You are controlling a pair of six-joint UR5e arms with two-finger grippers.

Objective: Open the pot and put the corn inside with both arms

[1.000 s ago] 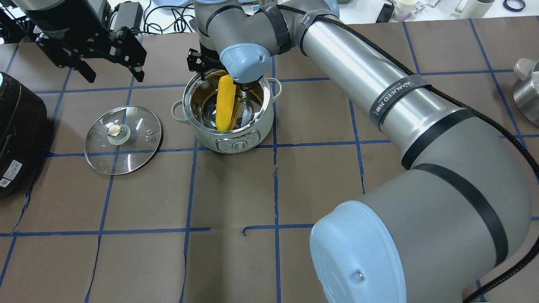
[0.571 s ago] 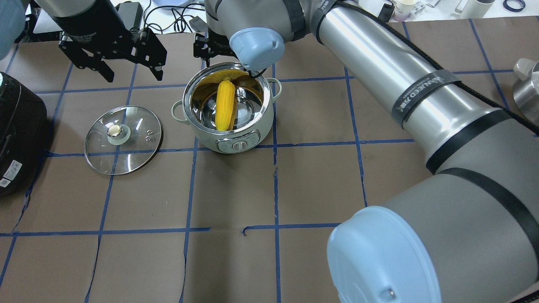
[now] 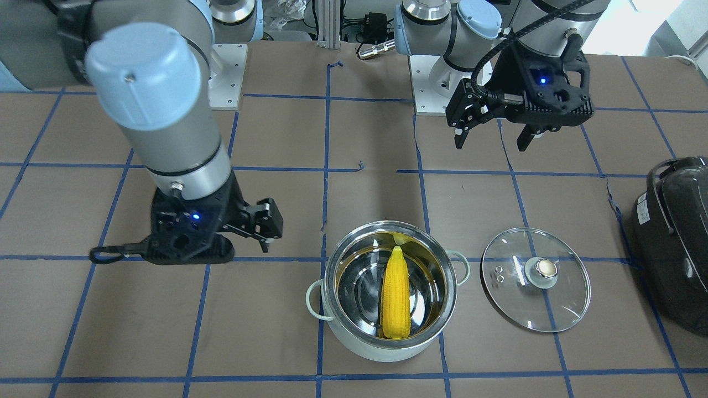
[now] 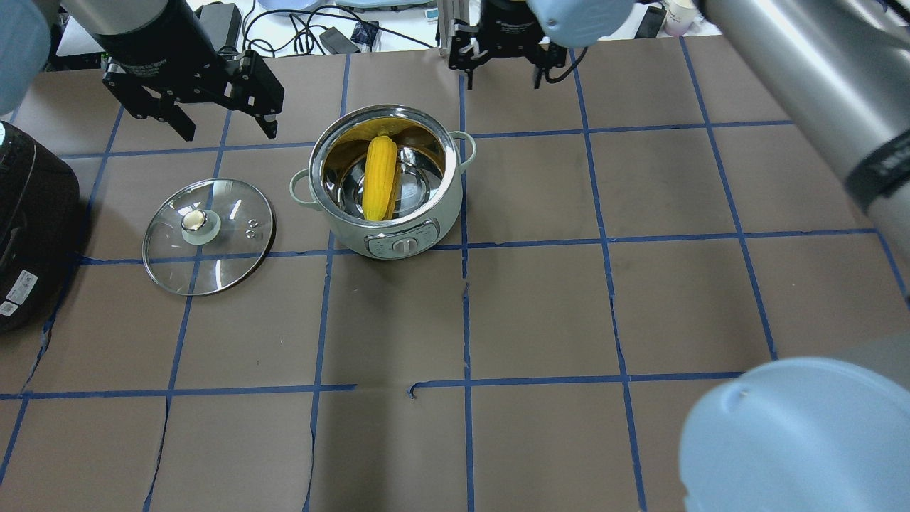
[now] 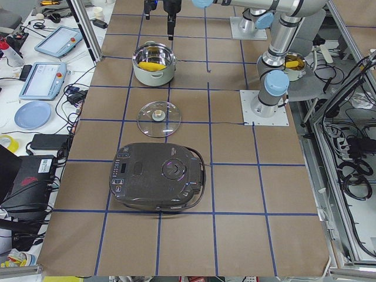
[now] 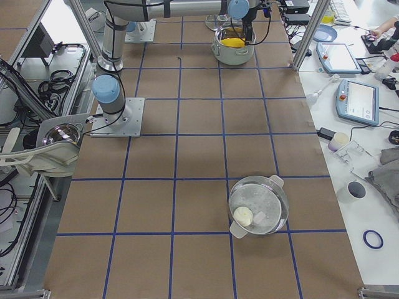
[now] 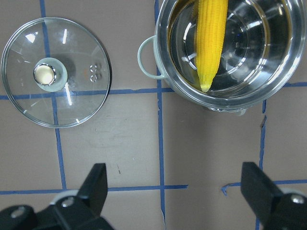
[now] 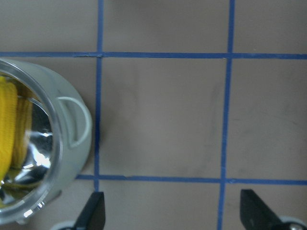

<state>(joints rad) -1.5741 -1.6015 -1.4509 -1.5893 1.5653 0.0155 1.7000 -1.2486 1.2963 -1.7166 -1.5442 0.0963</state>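
Note:
The pot [image 4: 398, 245] stands open, with the yellow corn [image 4: 379, 178] lying inside it. They also show in the front view, pot [image 3: 387, 345] and corn [image 3: 396, 293]. My left gripper [image 4: 227, 129] is open and empty, above the table beyond the glass lid [image 4: 207, 235]; its wrist view shows the lid [image 7: 56, 72], the pot [image 7: 148, 57] and the corn [image 7: 211, 43] between wide-spread fingers. My right gripper [image 4: 503, 77] is open and empty, beyond and to the right of the pot. Its wrist view shows the pot wall [image 8: 72, 143] at the left edge.
A large black domed appliance [image 4: 28, 220] sits at the table's left edge. A second open steel pot [image 6: 259, 204] stands far off on the right end of the table. Cables and devices lie beyond the far edge.
My right gripper let go of the corn, rose out of the pot and moved away to the far right. The corn now lies in the pot. The left gripper shifted slightly right.

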